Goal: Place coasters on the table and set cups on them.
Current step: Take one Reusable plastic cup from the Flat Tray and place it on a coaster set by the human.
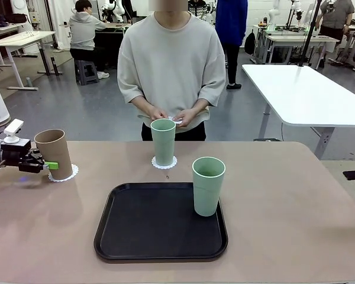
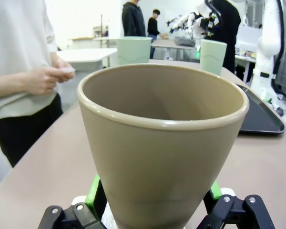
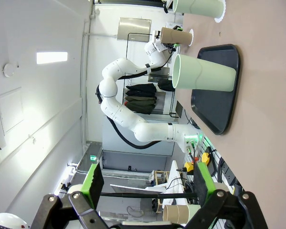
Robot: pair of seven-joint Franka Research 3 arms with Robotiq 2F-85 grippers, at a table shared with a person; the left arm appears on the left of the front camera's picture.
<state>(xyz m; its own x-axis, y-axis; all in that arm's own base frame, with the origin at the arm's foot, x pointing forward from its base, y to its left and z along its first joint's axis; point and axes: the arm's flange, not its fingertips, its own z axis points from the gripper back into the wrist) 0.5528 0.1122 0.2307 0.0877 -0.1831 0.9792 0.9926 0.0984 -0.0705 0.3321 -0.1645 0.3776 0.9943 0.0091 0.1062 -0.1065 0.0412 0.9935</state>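
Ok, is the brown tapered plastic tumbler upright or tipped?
Upright: the brown tumbler stands rim up, its base on a white lacy paper doily.

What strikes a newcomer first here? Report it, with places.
The brown cup stands on a coaster at the left edge of the table, the left gripper open around its base. A mint cup sits on another coaster before the person; a second mint cup stands on the black tray.
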